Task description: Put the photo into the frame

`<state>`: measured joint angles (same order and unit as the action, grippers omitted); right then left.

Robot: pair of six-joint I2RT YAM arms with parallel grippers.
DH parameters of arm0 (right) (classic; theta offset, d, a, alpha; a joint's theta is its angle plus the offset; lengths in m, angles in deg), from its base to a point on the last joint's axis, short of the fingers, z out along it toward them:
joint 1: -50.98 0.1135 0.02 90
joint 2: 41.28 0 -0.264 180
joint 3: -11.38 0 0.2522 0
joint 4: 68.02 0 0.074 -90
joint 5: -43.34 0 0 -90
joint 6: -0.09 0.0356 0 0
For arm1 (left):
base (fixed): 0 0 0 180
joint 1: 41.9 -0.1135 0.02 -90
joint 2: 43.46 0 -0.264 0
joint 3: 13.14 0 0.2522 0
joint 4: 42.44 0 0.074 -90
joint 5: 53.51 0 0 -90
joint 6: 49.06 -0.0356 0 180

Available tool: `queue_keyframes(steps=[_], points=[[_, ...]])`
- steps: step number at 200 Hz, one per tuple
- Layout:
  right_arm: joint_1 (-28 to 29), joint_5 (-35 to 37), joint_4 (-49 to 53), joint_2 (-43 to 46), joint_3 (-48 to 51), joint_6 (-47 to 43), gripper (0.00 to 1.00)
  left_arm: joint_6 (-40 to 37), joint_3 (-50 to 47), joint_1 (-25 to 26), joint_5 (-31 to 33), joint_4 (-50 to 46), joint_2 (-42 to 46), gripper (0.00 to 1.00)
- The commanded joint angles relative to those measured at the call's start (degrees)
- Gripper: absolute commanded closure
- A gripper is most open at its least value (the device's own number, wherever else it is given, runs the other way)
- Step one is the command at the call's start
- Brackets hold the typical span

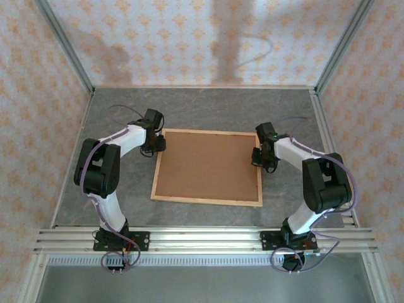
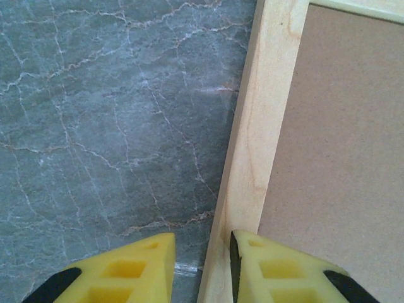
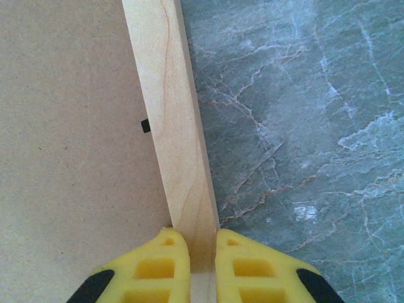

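The frame (image 1: 208, 201) of light wood lies flat in the middle of the table with a plain brown backing board (image 1: 208, 165) set inside it. The photo is hidden. My left gripper (image 1: 153, 148) stands at the frame's far left corner. In the left wrist view it (image 2: 202, 243) is at the left strip (image 2: 259, 126): one finger is over the strip's top, the other stands off it over the table, so it is open. My right gripper (image 1: 260, 159) is at the right side. In the right wrist view it (image 3: 202, 237) is slightly open at the right strip (image 3: 170, 107).
The grey marbled tabletop (image 1: 208, 110) surrounds the frame on all sides. A small black tab (image 3: 145, 125) sits at the backing board's edge by the right strip. Metal rails (image 1: 202, 238) run along the near edge, and patterned walls close in the back and both sides.
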<state>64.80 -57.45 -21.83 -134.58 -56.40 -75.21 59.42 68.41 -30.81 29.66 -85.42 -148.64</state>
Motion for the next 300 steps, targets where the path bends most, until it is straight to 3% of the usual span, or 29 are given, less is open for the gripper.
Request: queue_keyframes(steps=[1, 103, 148, 216, 300], points=[[-0.2, 3.9, -0.4, -1.1, -1.4, -0.3, 0.88, -0.6, 0.1, 1.1, 0.3, -2.1, -1.6, 0.71], [-0.2, 4.3, 0.6, -1.2, -2.1, -0.2, 0.89, 3.8, -8.1, 4.6, -2.8, -0.3, -2.5, 0.73], [-0.2, 4.2, 0.8, -0.6, -2.3, -0.1, 0.89, 2.4, -6.9, 4.9, -3.7, -4.3, -3.3, 0.73], [-0.2, 2.7, 1.4, 1.1, -0.8, 0.0, 0.91, 4.9, -10.9, 9.2, -3.7, -5.5, -0.2, 0.73], [-0.1, -0.3, 1.3, 2.5, 2.3, 1.0, 0.93, 6.9, -15.4, 10.8, -2.5, -2.9, 2.6, 0.69]])
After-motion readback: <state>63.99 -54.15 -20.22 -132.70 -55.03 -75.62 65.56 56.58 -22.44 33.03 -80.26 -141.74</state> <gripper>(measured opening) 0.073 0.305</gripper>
